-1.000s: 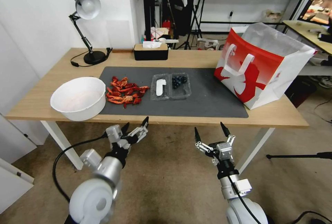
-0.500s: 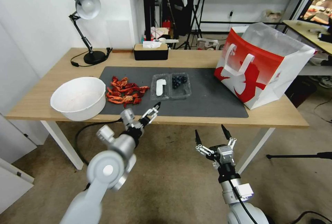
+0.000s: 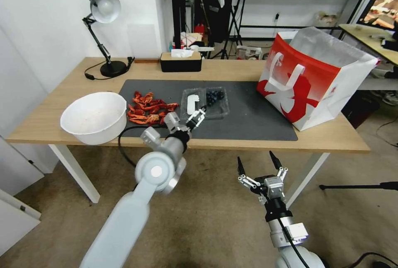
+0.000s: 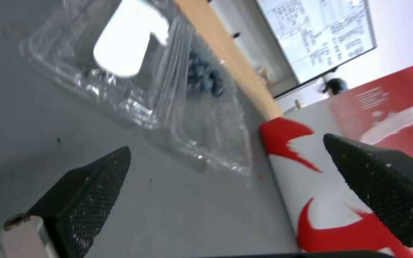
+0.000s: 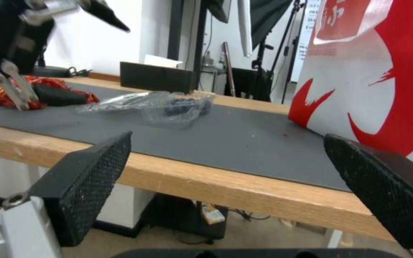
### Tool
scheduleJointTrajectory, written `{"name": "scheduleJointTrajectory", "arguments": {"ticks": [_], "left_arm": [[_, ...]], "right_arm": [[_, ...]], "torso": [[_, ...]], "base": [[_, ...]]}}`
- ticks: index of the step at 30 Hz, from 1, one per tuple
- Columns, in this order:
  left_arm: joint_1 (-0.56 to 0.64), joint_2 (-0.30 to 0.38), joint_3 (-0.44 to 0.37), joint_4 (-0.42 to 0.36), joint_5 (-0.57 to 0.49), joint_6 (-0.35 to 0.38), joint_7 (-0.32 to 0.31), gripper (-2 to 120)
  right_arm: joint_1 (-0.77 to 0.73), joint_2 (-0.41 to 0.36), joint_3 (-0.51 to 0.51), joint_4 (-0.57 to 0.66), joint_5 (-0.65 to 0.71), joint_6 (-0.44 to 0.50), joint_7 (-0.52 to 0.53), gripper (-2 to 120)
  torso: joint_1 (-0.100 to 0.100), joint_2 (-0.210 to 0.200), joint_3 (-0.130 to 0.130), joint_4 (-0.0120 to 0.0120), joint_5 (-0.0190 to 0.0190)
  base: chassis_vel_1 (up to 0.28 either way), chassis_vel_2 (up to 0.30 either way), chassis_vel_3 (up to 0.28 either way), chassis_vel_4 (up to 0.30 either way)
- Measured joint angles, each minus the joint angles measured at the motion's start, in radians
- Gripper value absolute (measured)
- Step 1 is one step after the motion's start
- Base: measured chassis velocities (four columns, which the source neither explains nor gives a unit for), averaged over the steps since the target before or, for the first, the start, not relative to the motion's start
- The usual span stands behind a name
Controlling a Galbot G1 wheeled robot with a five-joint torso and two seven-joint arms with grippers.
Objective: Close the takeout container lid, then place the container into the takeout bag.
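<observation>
The takeout container (image 3: 215, 101) lies open on the dark mat, with blueberries (image 4: 205, 76) in its right half. Its lid (image 3: 191, 105), clear with a white label, lies flat to the left of that half. My left gripper (image 3: 198, 114) hovers open just in front of the container's near edge, close to the hinge line; the left wrist view has nothing between the fingers (image 4: 88, 191). The takeout bag (image 3: 315, 78) stands open at the table's right end. My right gripper (image 3: 257, 164) is held open just in front of the table's front edge, facing the container (image 5: 168, 104) and the bag (image 5: 383, 89).
A white bowl (image 3: 94, 117) sits at the front left, with red crayfish shells (image 3: 149, 108) between it and the lid. A desk lamp (image 3: 103, 32) and a black tissue box (image 3: 181, 61) stand at the back. Bare mat (image 3: 253, 114) lies between container and bag.
My left arm has reached forward over the mat to the container's near edge. The right gripper has shifted slightly.
</observation>
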Motion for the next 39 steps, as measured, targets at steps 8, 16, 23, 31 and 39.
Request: {"name": "scheduleJointTrajectory", "arguments": {"ticks": [8, 16, 23, 31, 39], "left_arm": [[-0.052, -0.021, 0.025, 0.083, 0.002, -0.016, -0.021, 100], [-0.092, -0.035, 0.039, 0.126, 0.006, -0.025, -0.031, 100], [-0.098, -0.042, 0.05, 0.146, 0.008, -0.026, -0.038, 100], [-0.113, -0.057, 0.048, 0.179, 0.01, -0.031, -0.033, 100], [-0.122, -0.06, 0.046, 0.194, 0.01, -0.034, -0.031, 100]], "right_arm": [[-0.011, 0.012, 0.002, 0.005, -0.008, 0.003, 0.002, 100], [-0.025, 0.01, 0.015, 0.012, -0.008, 0.003, 0.004, 100], [-0.027, 0.018, 0.016, 0.016, -0.007, 0.008, 0.005, 100], [-0.021, 0.019, 0.016, 0.018, -0.005, 0.005, 0.006, 100], [-0.021, 0.019, 0.018, 0.019, -0.004, 0.001, 0.007, 100]], "torso": [[0.0, 0.0, 0.0, 0.0001, 0.0], [0.0, 0.0, 0.0, 0.0, 0.0], [0.0, 0.0, 0.0, 0.0001, 0.0], [0.0, 0.0, 0.0, 0.0, 0.0], [0.0, 0.0, 0.0, -0.0001, 0.0]], "base": [[0.0, 0.0, 0.0, 0.0], [0.0, 0.0, 0.0, 0.0], [0.0, 0.0, 0.0, 0.0], [0.0, 0.0, 0.0, 0.0], [0.0, 0.0, 0.0, 0.0]]}}
